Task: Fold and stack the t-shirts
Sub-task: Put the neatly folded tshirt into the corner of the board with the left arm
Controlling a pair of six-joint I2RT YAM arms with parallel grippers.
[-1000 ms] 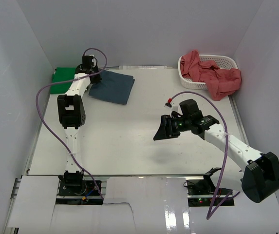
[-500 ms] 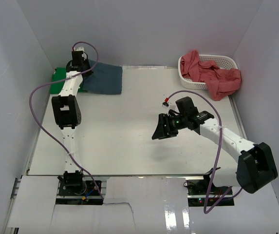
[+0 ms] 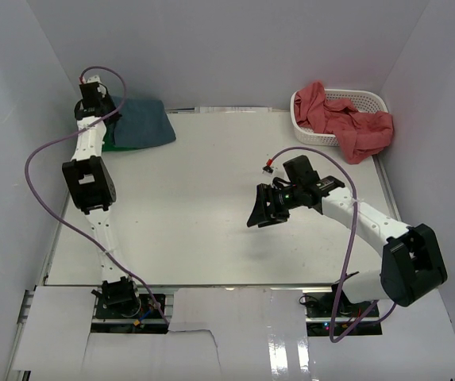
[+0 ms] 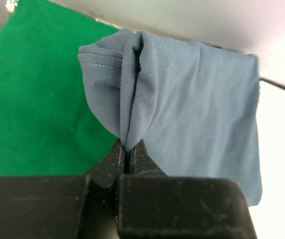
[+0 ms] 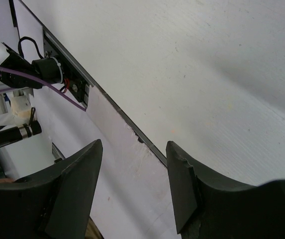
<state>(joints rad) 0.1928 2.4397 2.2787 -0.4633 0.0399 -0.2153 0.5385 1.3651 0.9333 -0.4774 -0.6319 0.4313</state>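
One blue t-shirt edge pinched by left gripper — above green t-shirt, right gripper wide

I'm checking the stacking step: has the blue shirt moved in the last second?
Yes. The blue shirt, pinched in the left gripper, has moved left, away from the basket, and now sits over the green shirt.

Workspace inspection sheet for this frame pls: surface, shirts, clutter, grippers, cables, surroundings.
Surface: white table.
Job's things: slate blue t-shirt at the far-left corner, over the green t-shirt; salmon red t-shirts heaped in the white basket, spilling over its rim.
Clutter: nothing seen.
Grippers: left gripper jaws shut on the blue shirt's edge; right gripper jaws open, empty, above mid-table.
Cables: purple cables loop along each arm.
Surroundings: plain white walls.
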